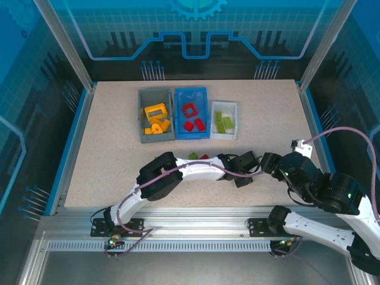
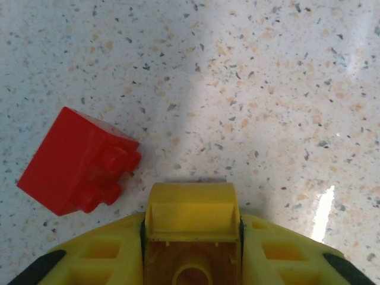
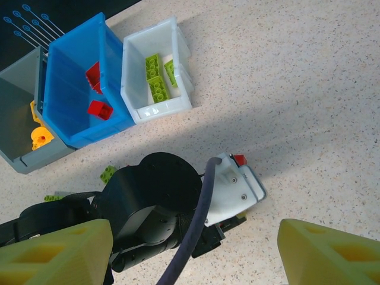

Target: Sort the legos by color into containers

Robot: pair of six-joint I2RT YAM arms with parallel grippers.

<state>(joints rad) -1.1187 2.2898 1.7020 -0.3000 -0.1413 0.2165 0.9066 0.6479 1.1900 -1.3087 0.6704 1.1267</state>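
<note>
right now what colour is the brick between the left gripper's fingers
Yellow; the brick shows best in the left wrist view.

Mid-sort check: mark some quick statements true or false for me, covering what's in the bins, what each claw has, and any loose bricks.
1. The blue bin holds red bricks. True.
2. The white tray holds yellow bricks. False: it holds light green bricks.
3. The left claw has a yellow brick between its fingers. True.
4. The right claw grips a red brick. False: it is open and empty.
5. Every brick is binned. False: a red brick lies on the table by the left claw.
</note>
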